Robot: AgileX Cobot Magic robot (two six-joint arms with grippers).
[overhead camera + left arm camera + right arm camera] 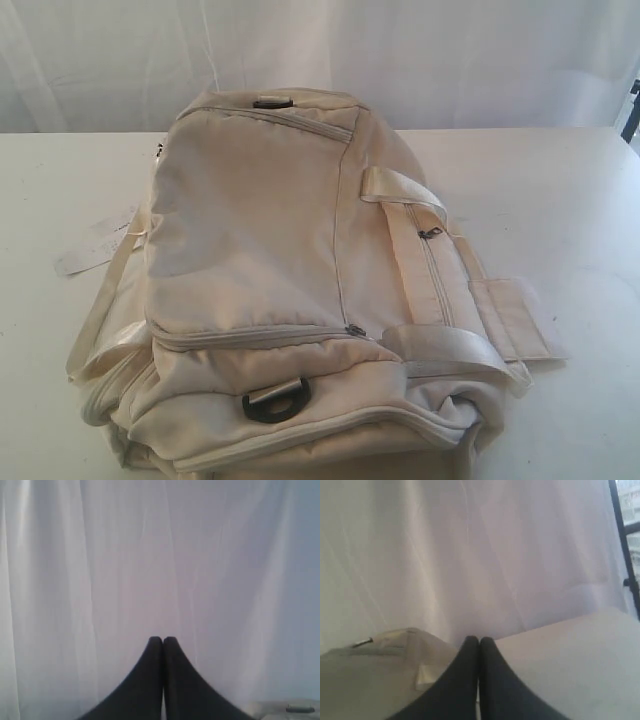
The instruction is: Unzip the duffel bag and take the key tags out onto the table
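The cream-white duffel bag point(290, 290) lies in the middle of the white table point(580, 210), its zippers closed, with dark pulls point(355, 331) and a black D-ring point(276, 400) at the near end. No key tags show in any view. Neither arm appears in the exterior view. My left gripper point(162, 639) is shut and empty, facing the white curtain, with a corner of the bag point(287, 709) at the picture's edge. My right gripper point(479, 639) is also shut and empty, with the duffel bag point(375, 675) to one side and the table point(570, 650) to the other.
A white curtain point(420, 50) hangs behind the table. White webbing handles point(400, 188) and a strap point(100, 310) spread from the bag. A white paper tag point(95, 245) lies left of the bag. A dark frame point(630, 110) stands at the far right edge.
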